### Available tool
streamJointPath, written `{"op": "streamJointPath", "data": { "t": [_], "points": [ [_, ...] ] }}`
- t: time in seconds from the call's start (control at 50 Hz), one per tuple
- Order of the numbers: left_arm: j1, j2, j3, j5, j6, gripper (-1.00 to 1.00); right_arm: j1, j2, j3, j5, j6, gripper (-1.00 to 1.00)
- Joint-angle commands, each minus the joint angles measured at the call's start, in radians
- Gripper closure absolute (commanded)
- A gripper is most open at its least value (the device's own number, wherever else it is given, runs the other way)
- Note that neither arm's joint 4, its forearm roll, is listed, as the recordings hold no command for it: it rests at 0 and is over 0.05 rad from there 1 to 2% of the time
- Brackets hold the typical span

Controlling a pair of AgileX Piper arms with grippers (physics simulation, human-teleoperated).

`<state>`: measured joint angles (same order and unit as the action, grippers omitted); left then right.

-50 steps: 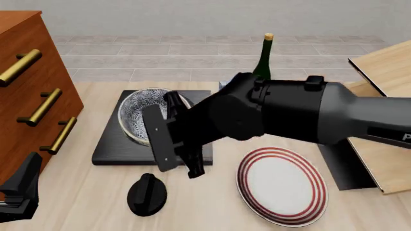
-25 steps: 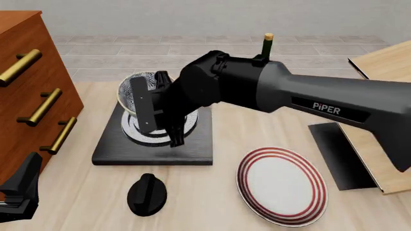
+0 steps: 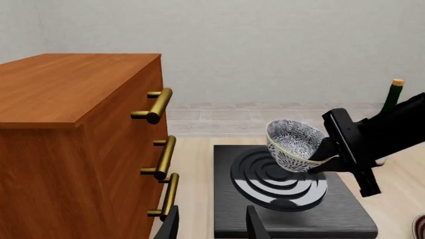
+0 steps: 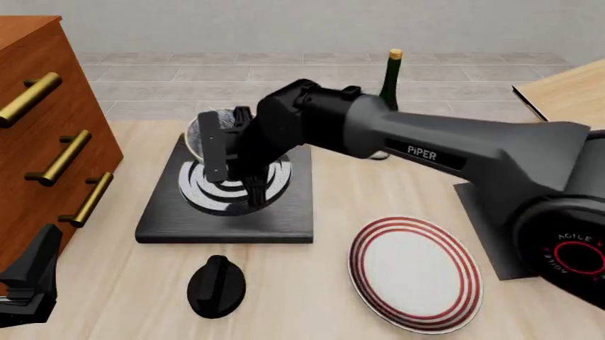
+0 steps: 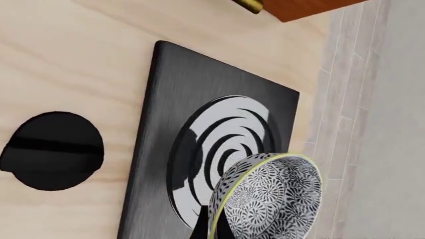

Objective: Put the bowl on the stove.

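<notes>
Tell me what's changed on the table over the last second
The right gripper has carried the bowl toward the far side of the stove, uncovering the burner; the arm now stretches further out. The bowl is still pinched at its rim, tilted, held off the burner. The knob, plate, bottle and left gripper stayed put.

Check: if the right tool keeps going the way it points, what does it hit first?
Likely the stove. The right tool holds the bowl by its rim, tilted above the burner and aimed down at it. The gap is hard to judge.
</notes>
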<state>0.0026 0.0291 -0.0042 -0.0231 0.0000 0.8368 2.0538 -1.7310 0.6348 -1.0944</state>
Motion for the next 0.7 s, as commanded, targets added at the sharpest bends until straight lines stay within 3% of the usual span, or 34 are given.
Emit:
{"op": "streamJointPath", "data": {
  "t": [0.02,0.7],
  "points": [
    [0.0,0.0,0.0,0.0,0.0,-1.0,-0.02,0.052,-0.047,0.0,0.016,1.0],
    [0.0,0.0,0.0,0.0,0.0,-1.0,-0.022,0.131,-0.095,-0.003,0.043,1.0]
  ]
}}
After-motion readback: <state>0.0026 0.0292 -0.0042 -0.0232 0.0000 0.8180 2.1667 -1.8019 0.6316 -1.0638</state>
